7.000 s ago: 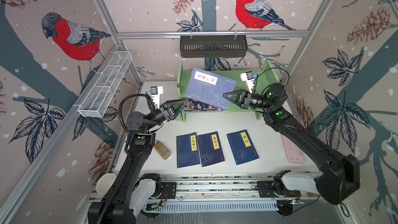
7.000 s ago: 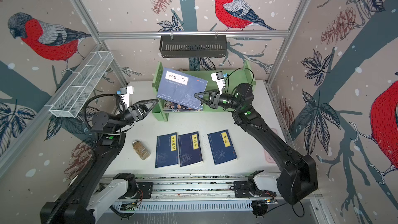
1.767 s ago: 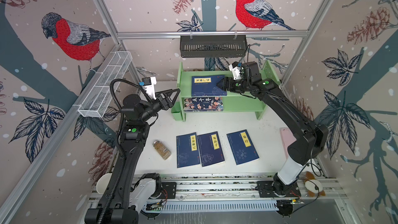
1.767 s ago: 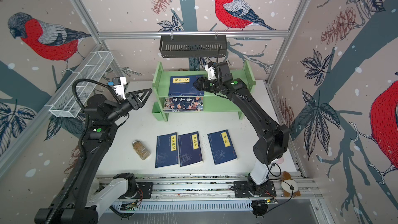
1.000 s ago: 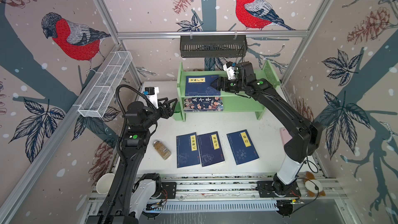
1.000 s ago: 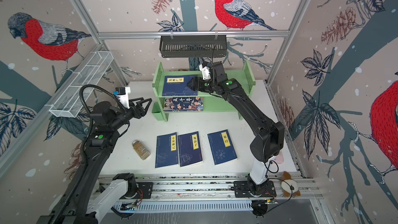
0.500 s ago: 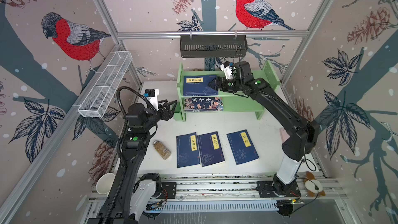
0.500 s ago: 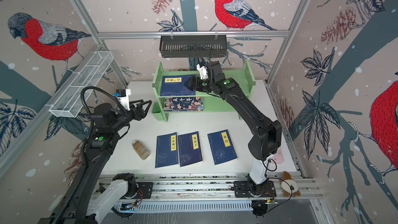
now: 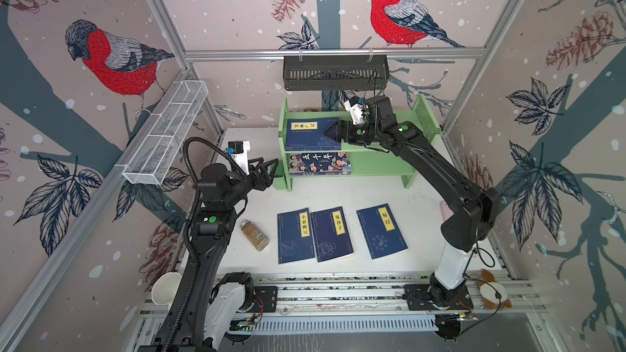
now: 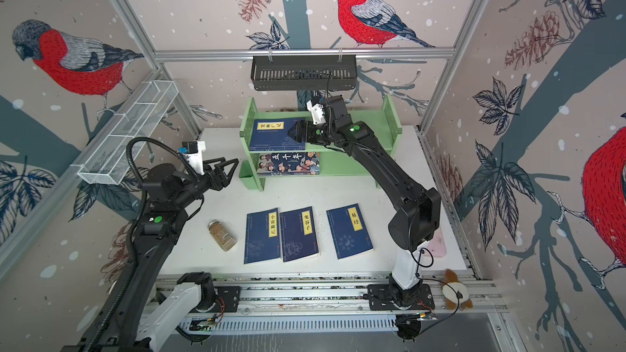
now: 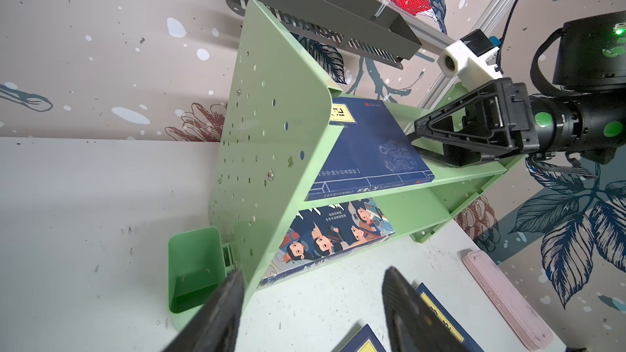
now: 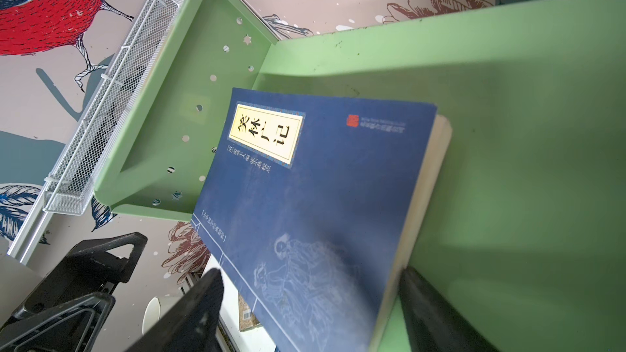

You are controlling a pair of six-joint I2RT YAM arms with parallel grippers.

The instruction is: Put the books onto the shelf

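- Well, I count five books: four blue ones and one picture book [image 9: 320,163]. I also count one green shelf [image 9: 425,115] with two tiers and one small cup [image 11: 193,265] on its side.
- My right gripper [image 12: 310,274] reaches over the upper tier [image 12: 508,164] with its fingers spread wide. The blue book [image 12: 321,181] lies flat there with its near end between them, not pinched.
- That book's long axis runs along the tier, straight out from my right fingers. Its yellow label sits at the far end, by the holed side panel [image 12: 189,103].
- The picture book lies flat on the lower tier [image 9: 379,165], beneath my right fingers, with its long axis along the shelf too.
- My left gripper [image 9: 269,167] hangs near the shelf's left end, fingers spread, with nothing between them.
- Three blue books lie cover-up on the table [image 9: 338,194], in front of my left fingers. These are the nearest book [image 9: 294,236], the middle book [image 9: 331,233] edge to edge with it, and the farthest book [image 9: 381,230] apart.
- Their long axes run from the front edge toward the shelf, label ends nearer the shelf.
- One jar [image 9: 254,235] lies on its side near the nearest book.
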